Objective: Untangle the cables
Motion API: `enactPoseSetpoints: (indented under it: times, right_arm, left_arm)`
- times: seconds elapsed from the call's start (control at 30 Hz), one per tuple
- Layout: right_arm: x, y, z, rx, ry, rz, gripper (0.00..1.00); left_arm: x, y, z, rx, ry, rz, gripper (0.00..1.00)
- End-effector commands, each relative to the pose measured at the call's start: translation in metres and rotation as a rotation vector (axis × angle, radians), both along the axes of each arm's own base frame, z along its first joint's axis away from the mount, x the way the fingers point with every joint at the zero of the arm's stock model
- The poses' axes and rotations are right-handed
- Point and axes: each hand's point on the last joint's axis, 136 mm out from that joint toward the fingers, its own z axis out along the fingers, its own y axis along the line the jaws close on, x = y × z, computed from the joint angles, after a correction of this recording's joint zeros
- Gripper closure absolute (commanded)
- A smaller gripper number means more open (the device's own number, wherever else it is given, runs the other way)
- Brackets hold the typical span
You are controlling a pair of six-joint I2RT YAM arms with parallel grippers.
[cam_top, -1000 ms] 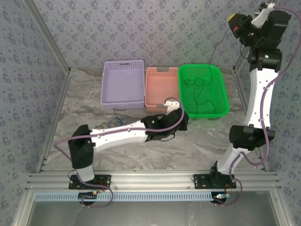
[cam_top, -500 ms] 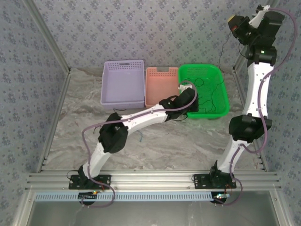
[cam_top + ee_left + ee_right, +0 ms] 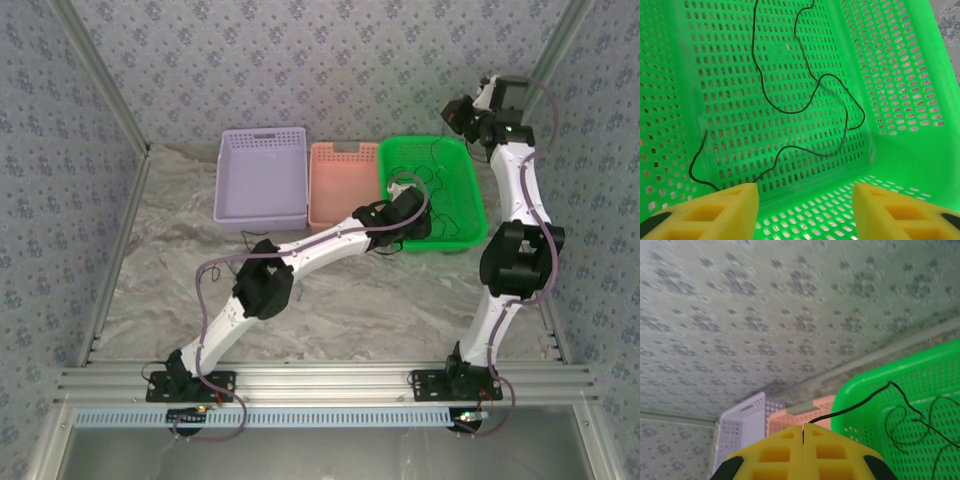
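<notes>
No writing, label, brand name, number or sign can be read in any of the views.
</notes>
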Motion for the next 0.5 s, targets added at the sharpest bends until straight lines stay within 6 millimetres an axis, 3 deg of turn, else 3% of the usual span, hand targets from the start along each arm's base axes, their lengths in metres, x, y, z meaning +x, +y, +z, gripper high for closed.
enactPoseSetpoints:
  times: [0.0, 0.13, 0.33, 0.47]
  right_arm:
    - [0.006, -0.003, -0.015, -0.046, -0.007, -0.005, 1.00]
    - [0.004, 0.001, -0.043, -0.051, 0.056, -0.011, 1.00]
    - [0.001, 0.005, -0.092, -0.061, 0.194, -0.032, 1.00]
    - [-0.009, 0.002, -0.114, -0.105, 0.255, -0.062, 1.00]
  left_arm:
    - [-0.007, 0.019, 0.060, -0.014, -0.074, 0.028, 0.44]
    - [-0.005, 0.050, 0.081, -0.022, -0.094, 0.100, 0.43]
    - [-0.002, 0.095, 0.080, -0.047, -0.069, 0.143, 0.46]
    - [-0.013, 0.129, 0.084, -0.048, -0.067, 0.160, 0.48]
